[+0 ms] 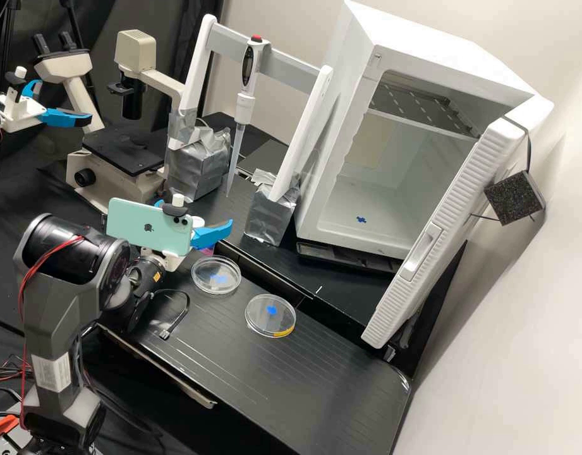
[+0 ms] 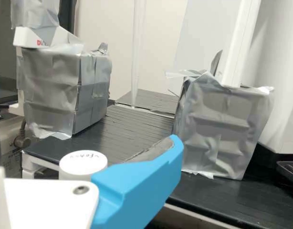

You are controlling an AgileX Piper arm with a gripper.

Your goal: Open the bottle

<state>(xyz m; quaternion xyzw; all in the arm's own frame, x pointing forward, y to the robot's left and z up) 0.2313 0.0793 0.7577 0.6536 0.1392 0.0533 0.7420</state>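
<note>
White bottle cap (image 2: 83,164), near the tabletop's (image 1: 303,373) far edge; jaws (image 1: 196,212) closed on it. Advised: centre squarely, grip evenly, twist level, bottle braced.

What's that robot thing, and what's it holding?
It's a robot arm with a white gripper: a hand with two blue fingers. One picture looks down from a camera away from the arm; the other comes from a camera on its wrist. On the black bench are two clear round dishes, and a pipette hangs in a stand. The fingers are closed, and a white bottle cap looks held between them.
</note>
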